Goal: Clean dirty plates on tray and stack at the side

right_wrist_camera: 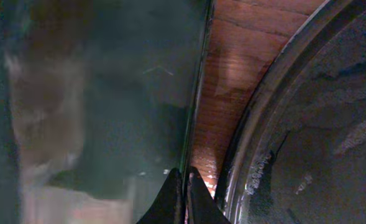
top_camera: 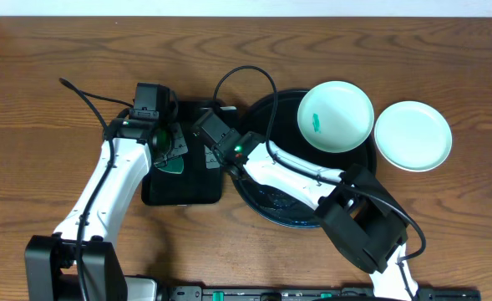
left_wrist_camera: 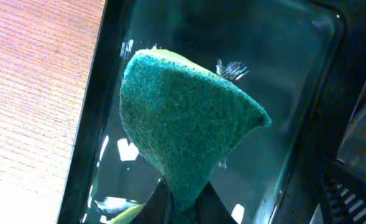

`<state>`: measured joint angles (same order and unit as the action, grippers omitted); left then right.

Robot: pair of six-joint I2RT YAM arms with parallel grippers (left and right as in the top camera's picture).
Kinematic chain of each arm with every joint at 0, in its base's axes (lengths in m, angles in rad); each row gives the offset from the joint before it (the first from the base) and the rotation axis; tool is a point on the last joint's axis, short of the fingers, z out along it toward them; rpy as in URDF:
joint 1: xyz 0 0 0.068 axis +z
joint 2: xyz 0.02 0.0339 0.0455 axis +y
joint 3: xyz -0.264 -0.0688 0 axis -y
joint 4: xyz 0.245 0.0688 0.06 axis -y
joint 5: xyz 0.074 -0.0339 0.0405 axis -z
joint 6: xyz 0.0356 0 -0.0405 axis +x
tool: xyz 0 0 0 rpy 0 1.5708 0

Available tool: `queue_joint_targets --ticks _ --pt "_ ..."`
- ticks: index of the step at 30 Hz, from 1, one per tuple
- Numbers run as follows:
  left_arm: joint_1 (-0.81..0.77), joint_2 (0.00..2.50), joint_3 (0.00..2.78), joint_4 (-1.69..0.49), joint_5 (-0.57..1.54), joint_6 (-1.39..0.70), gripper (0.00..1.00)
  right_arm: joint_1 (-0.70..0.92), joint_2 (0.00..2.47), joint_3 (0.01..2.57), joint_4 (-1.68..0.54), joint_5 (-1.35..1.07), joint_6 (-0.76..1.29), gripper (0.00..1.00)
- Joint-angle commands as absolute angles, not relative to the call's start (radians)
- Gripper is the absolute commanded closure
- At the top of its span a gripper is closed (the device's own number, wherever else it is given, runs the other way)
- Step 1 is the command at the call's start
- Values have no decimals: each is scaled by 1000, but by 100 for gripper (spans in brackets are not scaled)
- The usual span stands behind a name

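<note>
A pale mint plate (top_camera: 336,115) with a small teal smear lies at the back right of the round black tray (top_camera: 287,211). A second pale plate (top_camera: 413,135), with no visible smear, rests on the table to the tray's right. My right gripper (top_camera: 205,139) (right_wrist_camera: 184,186) is shut on the thin rim of the rectangular black tray beside the round tray (right_wrist_camera: 307,124). My left gripper (top_camera: 162,140) (left_wrist_camera: 183,208) is shut on a green sponge (left_wrist_camera: 189,124) (top_camera: 172,164), which is held over the same tray.
A smaller rectangular black tray (top_camera: 183,188) (left_wrist_camera: 92,124) lies left of the round tray, under both grippers. A strip of bare wood (right_wrist_camera: 232,74) shows between the two trays. Black cables loop over the table behind the arms.
</note>
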<state>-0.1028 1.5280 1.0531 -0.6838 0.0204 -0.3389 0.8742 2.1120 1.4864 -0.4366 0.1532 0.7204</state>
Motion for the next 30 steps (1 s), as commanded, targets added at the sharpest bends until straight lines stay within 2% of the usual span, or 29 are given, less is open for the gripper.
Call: queue_joint_targets --ticks 1,30 --pt "-102 1523 1049 -682 19 -326 92 864 2115 1490 -445 164 721 99" --pt "-102 1523 1049 -683 19 -326 92 856 2089 1490 -465 273 821 99"
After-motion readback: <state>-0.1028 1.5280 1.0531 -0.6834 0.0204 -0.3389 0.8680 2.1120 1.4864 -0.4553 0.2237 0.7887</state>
